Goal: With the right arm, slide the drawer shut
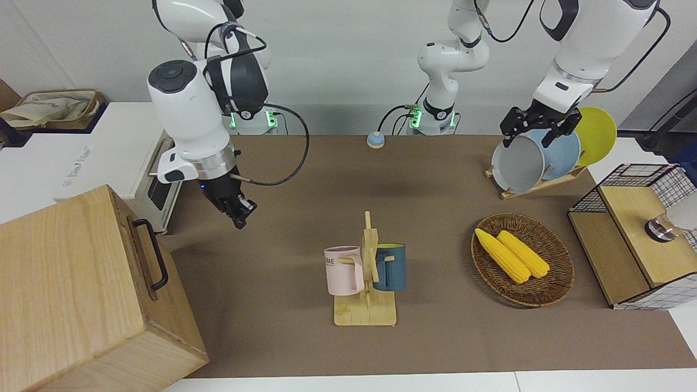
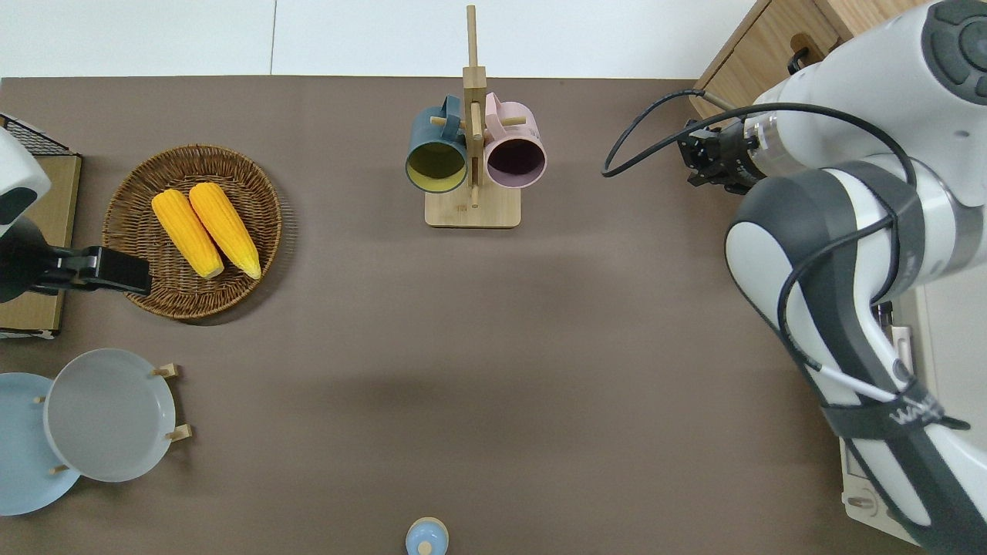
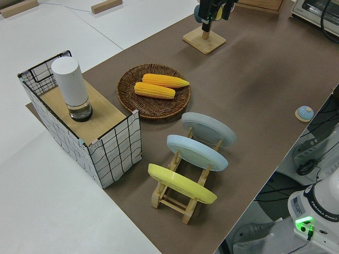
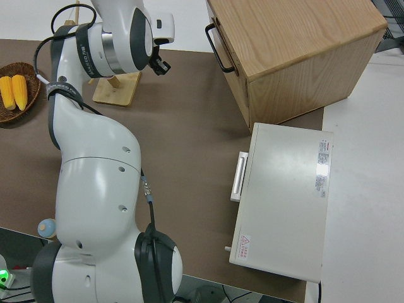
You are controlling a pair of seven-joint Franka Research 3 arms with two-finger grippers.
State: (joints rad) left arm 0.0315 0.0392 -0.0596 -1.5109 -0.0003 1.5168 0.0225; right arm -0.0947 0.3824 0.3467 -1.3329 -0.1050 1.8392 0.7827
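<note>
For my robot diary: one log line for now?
drawer: shut | right end effector: off handle, over table | left arm: parked

white arms (image 1: 185, 109) with grey joints, black cables.

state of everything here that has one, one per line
drawer: shut, flush with the cabinet front
right gripper: in the air, apart from the drawer handle, empty
left arm: parked
mugs: hanging on the rack pegs
corn cobs: lying in the basket
plates: standing in the rack
</note>
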